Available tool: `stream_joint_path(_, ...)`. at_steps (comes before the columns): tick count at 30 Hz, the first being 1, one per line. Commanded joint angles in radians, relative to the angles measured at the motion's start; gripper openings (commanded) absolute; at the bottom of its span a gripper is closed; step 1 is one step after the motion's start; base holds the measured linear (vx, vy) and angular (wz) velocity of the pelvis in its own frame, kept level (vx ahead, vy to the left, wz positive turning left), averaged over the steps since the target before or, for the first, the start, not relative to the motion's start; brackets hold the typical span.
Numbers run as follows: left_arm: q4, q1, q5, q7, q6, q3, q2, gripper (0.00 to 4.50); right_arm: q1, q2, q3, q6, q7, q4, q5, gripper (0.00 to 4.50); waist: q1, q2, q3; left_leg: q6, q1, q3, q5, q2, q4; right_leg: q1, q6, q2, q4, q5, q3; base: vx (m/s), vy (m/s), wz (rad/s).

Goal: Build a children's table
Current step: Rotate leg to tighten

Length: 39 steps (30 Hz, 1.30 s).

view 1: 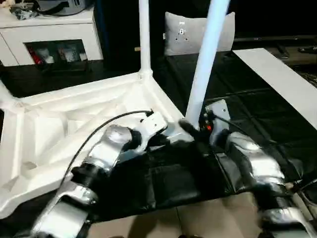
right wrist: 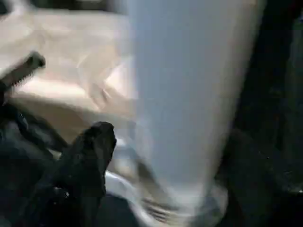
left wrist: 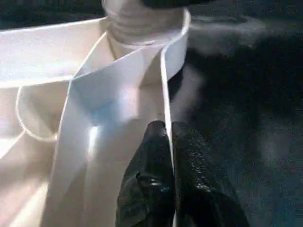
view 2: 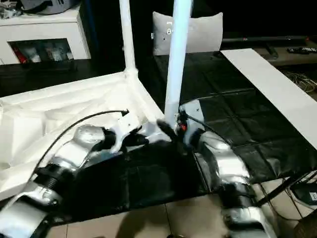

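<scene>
Left hand (left wrist: 166, 142): closed, both black fingers pinched on the thin side wall of the tabletop (view 1: 74, 124), near its corner socket (left wrist: 142, 28).
Right hand (right wrist: 156, 156): fingers spread either side of the near leg (view 1: 205, 64), low down by its flared end; one finger (right wrist: 87, 156) stands apart from the tube, so no grip visible.
Tabletop: lies upside down, ribs up, on the dark mat (view 1: 168, 183), left of centre.
Legs: near leg rises from the tabletop's right near corner, tilted slightly to the right; a second leg (view 1: 144, 34) stands upright in the far corner socket.
Edges: the pinched wall is the tabletop's near edge; dark mat runs beside it on the near side.
Open room: bare mat right of the near leg, out to a white board (view 1: 277, 79) lying far right.
Head views add: silver forearms, white cabinet (view 1: 49, 34) far left, grey cushion (view 1: 190, 32) behind the legs, tiled floor (view 1: 163, 223) at the near edge.
Left wrist view adds: wall seen edge-on between the fingertips.
Cut off: both legs' upper ends; tabletop's left corner.
Hard to make out: right wrist view is blurred; seating of the near leg's base cannot be told.
</scene>
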<state>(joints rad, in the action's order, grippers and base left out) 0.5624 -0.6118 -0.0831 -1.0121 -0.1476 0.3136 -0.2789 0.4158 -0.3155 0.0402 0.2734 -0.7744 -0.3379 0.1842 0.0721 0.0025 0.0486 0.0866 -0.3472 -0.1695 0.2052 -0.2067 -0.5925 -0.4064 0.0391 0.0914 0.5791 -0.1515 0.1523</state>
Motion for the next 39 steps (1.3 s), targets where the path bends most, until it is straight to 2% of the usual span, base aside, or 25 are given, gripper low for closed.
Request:
stream_joint_path(1,-0.013,-0.001,0.02,-0.114,0.095,0.023,-0.025,0.0,-0.011,-0.046,0.032,-0.049,-0.138,0.041,0.013,3.76,0.009,-0.006,-0.071,-0.093,-0.002,0.003,0.131,-0.027,0.06,0.069,0.124,0.069,-0.07,-0.285,-0.066,0.0,0.0,0.0)
stream_joint_path(3,-0.002,0.0,0.023,-0.17,0.131,0.032,-0.051,0.0,-0.027,-0.086,0.04,-0.085,-0.234,0.052,0.023,3.76,0.013,-0.004,-0.07,-0.091,-0.003,0.003,0.138,-0.028,0.061,0.069,0.123,0.071,-0.07,-0.3,-0.067,0.0,0.0,0.0)
stream_joint_path(4,0.002,0.003,0.028,-0.225,0.157,0.044,-0.074,0.0,-0.037,-0.118,0.049,-0.101,-0.31,0.058,0.035,3.76,0.022,-0.005,-0.07,-0.092,0.001,0.002,0.146,-0.029,0.061,0.067,0.121,0.069,-0.071,-0.315,-0.066,0.0,0.0,0.0)
stream_joint_path(5,0.002,0.003,0.028,-0.225,0.157,0.044,-0.074,0.0,-0.037,-0.118,0.049,-0.101,-0.31,0.058,0.035,3.76,0.026,-0.003,-0.071,-0.091,0.004,0.001,0.147,-0.031,0.061,0.066,0.124,0.07,-0.071,-0.312,-0.067,0.0,0.0,0.0)
stream_joint_path(7,-0.004,0.008,0.044,-0.289,0.177,0.055,-0.095,0.0,-0.042,-0.146,0.058,-0.086,-0.385,0.062,0.061,3.76,0.033,-0.005,-0.071,-0.087,0.002,0.002,0.135,-0.036,0.062,0.065,0.138,0.069,-0.064,-0.285,-0.068,0.0,0.0,0.0)
stream_joint_path(9,-0.01,0.009,0.061,-0.348,0.189,0.066,-0.113,0.0,-0.041,-0.168,0.065,-0.07,-0.444,0.061,0.086,3.49,0.038,-0.004,-0.072,-0.092,0.001,0.003,0.135,-0.036,0.061,0.068,0.146,0.07,-0.061,-0.277,-0.068,0.0,0.0,0.0)
stream_joint_path(11,-0.012,0.007,0.065,-0.37,0.194,0.072,-0.12,0.0,-0.039,-0.178,0.07,-0.059,-0.473,0.06,0.097,3.41,0.044,-0.006,-0.072,-0.092,0.002,0.001,0.125,-0.038,0.06,0.064,0.158,0.07,-0.057,-0.256,-0.07,0.0,0.0,0.0)
stream_joint_path(12,0.001,-0.004,0.058,-0.402,0.218,0.086,-0.132,0.0,-0.036,-0.198,0.088,-0.068,-0.532,0.055,0.109,3.29,0.047,-0.011,-0.072,-0.091,0.0,0.0,0.128,-0.036,0.06,0.066,0.158,0.071,-0.057,-0.264,-0.069,0.0,0.0,0.0)
stream_joint_path(18,0.046,-0.032,0.051,-0.456,0.268,0.093,-0.141,0.0,-0.027,-0.224,0.121,-0.053,-0.643,0.048,0.12,2.81,0.056,-0.012,-0.07,-0.08,-0.001,0.001,0.135,-0.033,0.06,0.066,0.115,0.073,-0.068,-0.351,-0.066,0.0,0.0,0.0)
stream_joint_path(19,0.046,-0.032,0.051,-0.456,0.268,0.093,-0.141,0.0,-0.027,-0.224,0.121,-0.053,-0.643,0.048,0.12,2.81,0.056,-0.012,-0.069,-0.081,0.0,0.001,0.137,-0.033,0.06,0.065,0.113,0.071,-0.069,-0.359,-0.065,0.0,0.0,0.0)
stream_joint_path(21,0.051,-0.037,0.053,-0.465,0.273,0.096,-0.141,0.0,-0.02,-0.218,0.129,-0.045,-0.648,0.043,0.122,2.5,0.059,-0.011,-0.071,-0.074,0.001,0.002,0.136,-0.036,0.061,0.064,0.113,0.073,-0.068,-0.354,-0.066,0.0,0.0,0.0)
stream_joint_path(22,0.052,-0.038,0.052,-0.467,0.274,0.096,-0.141,0.0,-0.017,-0.216,0.13,-0.048,-0.646,0.04,0.121,2.5,0.059,-0.013,-0.071,-0.073,0.002,0.002,0.135,-0.037,0.061,0.063,0.114,0.073,-0.068,-0.352,-0.066,0.0,0.0,0.0)
stream_joint_path(28,0.071,-0.044,0.052,-0.474,0.291,0.095,-0.134,0.0,-0.012,-0.196,0.136,-0.052,-0.644,0.026,0.118,1.99,0.066,-0.014,-0.072,-0.071,0.0,0.0,0.124,-0.033,0.059,0.064,0.111,0.073,-0.067,-0.347,-0.066,0.0,0.0,0.0)
stream_joint_path(33,0.07,-0.039,0.058,-0.467,0.283,0.09,-0.13,0.0,-0.031,-0.196,0.14,-0.009,-0.657,0.057,0.14,1.92,0.067,-0.014,-0.071,-0.067,0.0,0.001,0.128,-0.033,0.06,0.064,0.093,0.072,-0.071,-0.378,-0.064,0.0,0.0,0.0)
stream_joint_path(35,0.059,-0.034,0.069,-0.444,0.259,0.078,-0.121,0.0,-0.045,-0.191,0.132,0.017,-0.644,0.082,0.158,1.92,0.068,-0.015,-0.072,-0.066,0.0,0.001,0.125,-0.033,0.06,0.064,0.09,0.072,-0.069,-0.375,-0.065,0.0,0.0,0.0)
stream_joint_path(36,0.044,-0.032,0.065,-0.391,0.21,0.065,-0.109,0.0,-0.06,-0.18,0.118,0.059,-0.608,0.111,0.176,1.92,0.068,-0.013,-0.071,-0.064,0.001,0.002,0.122,-0.035,0.061,0.064,0.094,0.072,-0.068,-0.369,-0.065,0.0,0.0,0.0)
stream_joint_path(38,0.041,-0.033,0.061,-0.362,0.183,0.058,-0.101,0.0,-0.067,-0.173,0.116,0.072,-0.586,0.125,0.176,1.91,0.068,-0.013,-0.071,-0.063,0.001,0.002,0.127,-0.034,0.061,0.063,0.093,0.072,-0.07,-0.373,-0.064,0.0,0.0,0.0)
stream_joint_path(39,0.01,-0.031,0.067,-0.287,0.092,0.036,-0.068,0.0,-0.067,-0.115,0.108,0.099,-0.434,0.134,0.131,1.91,0.065,-0.011,-0.069,-0.052,0.002,0.002,0.13,-0.036,0.063,0.062,0.091,0.072,-0.071,-0.379,-0.065,0.0,0.0,0.0)
